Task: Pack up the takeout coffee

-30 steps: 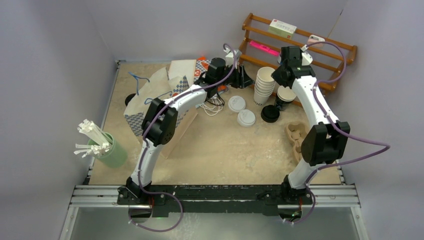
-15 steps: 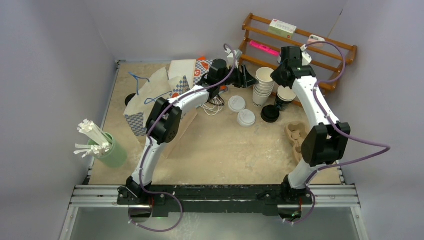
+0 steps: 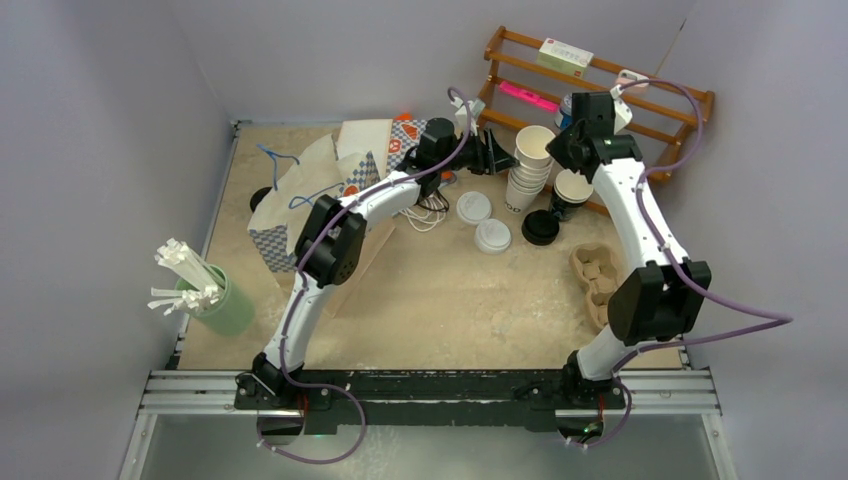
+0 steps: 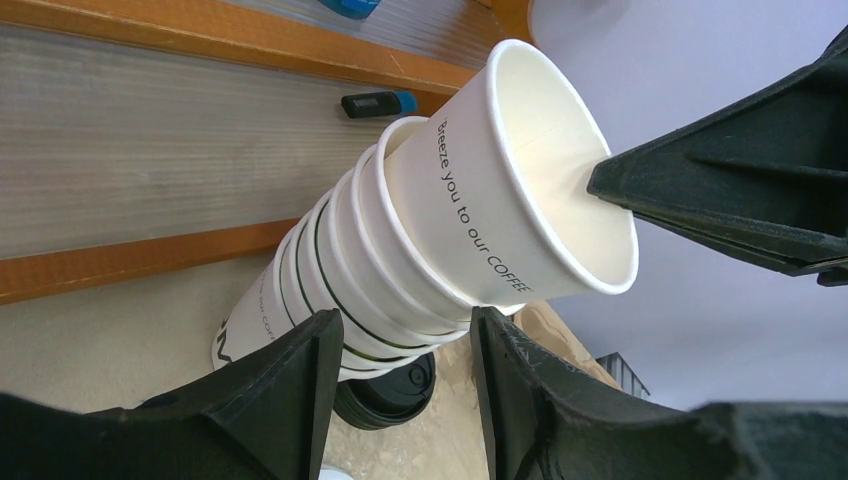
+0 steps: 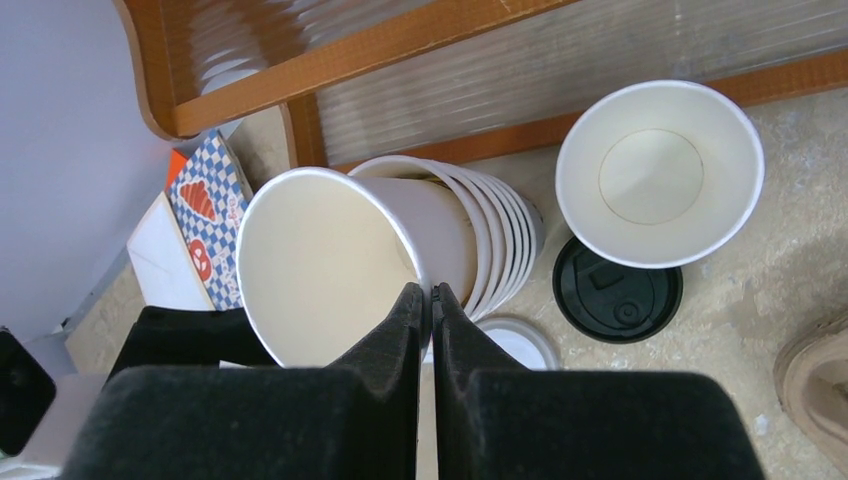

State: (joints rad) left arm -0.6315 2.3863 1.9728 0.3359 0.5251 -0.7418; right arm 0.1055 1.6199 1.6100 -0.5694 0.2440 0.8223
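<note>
**One cup pinched by its rim above a leaning stack**

One right gripper (image 5: pixel 425 300) is clenched on the rim wall of the top cup (image 5: pixel 320 260), which sits tilted and partly drawn out of the stack (image 5: pixel 505 250). That is a thin hold. The rim could buckle or slip free, and the next cup might cling and ride up with it.

One left gripper (image 4: pixel 403 320) stands with its jaws at one side of the stack, up by the upper rims. I cannot tell whether they press it. If they do not, the pull could tip the leaning stack over.

The stack holds some seven cups, nested too tightly for a sure count.

One lone cup (image 5: pixel 655 170), open and lidless, stands just beside the right gripper on the side away from the left. One black lid (image 5: pixel 617 292) lies on the table (image 3: pixel 450 300) touching its foot. No capped coffee is clearly in view. A falling stack or a swinging wrist could knock this cup down.

Two white lids (image 3: pixel 473 207) (image 3: pixel 492 235) lie near the left gripper, toward the arm bases. One wooden rack (image 3: pixel 600 85) stands beyond both grippers. One pulp carrier (image 3: pixel 592 272) lies well back from the right gripper. One paper bag (image 3: pixel 300 190) sits behind the left gripper, and one green holder (image 3: pixel 228 308) of white sticks is farthest off.
</note>
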